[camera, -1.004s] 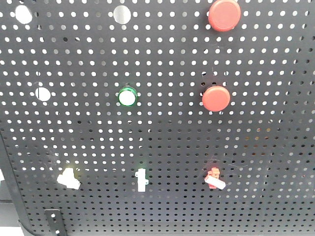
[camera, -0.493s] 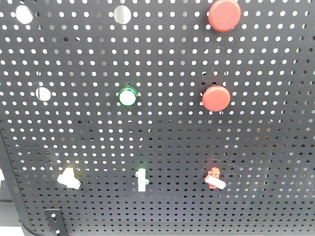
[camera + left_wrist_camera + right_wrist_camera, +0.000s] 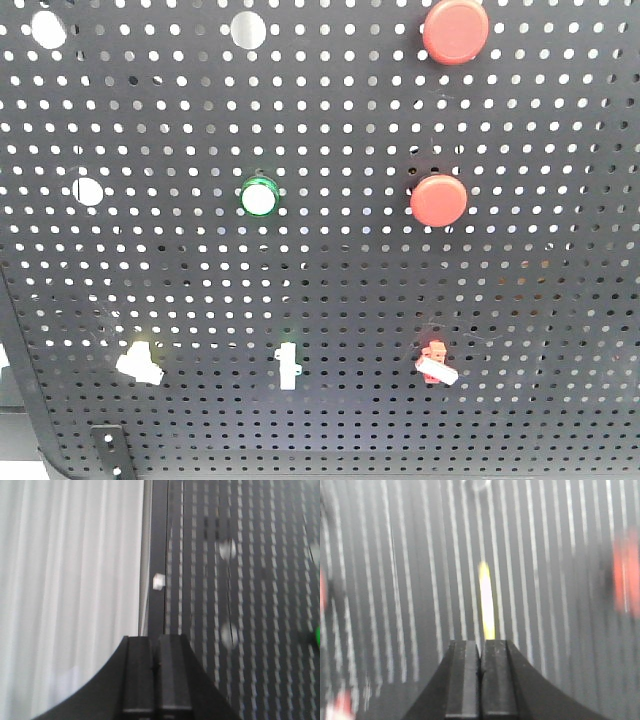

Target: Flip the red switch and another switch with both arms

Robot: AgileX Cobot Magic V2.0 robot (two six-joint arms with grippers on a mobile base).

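The red switch, a tiny red base with a short white lever, sits low on the right of the black pegboard. The other switch, pale yellow with a white lever, sits low on the left. Neither arm shows in the front view. In the left wrist view my left gripper is shut and empty beside the board's edge, below a small white piece. In the right wrist view my right gripper is shut and empty, facing the blurred board just below a yellow streak that I cannot identify.
A green-based white toggle stands between the two small switches. A green-ringed button and two big round red push buttons sit higher up. A white curtain hangs left of the board. Red blurs flank the right wrist view.
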